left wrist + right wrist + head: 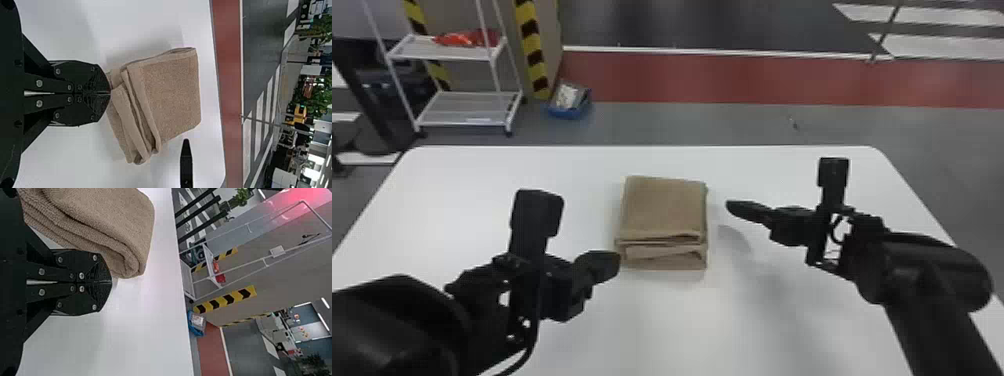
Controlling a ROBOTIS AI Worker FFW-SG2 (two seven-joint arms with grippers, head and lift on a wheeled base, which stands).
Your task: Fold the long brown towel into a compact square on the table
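Note:
The brown towel [664, 207] lies folded into a thick, nearly square stack at the middle of the table, its layered edges facing the robot. Left of its near corner is my left gripper [618, 265], shut, its tips close to the towel. My right gripper [729, 206] is just off the towel's right side, also shut. In the left wrist view, the left gripper [110, 93] has its fingers together beside the layered edge of the towel [170, 94]. The right gripper [111, 282] has closed fingers near a rounded fold of the towel [113, 219].
The white table [652, 325] surrounds the towel on all sides. Past its far edge stand a white shelf rack [462, 107] and a blue bin [571, 102] on the floor.

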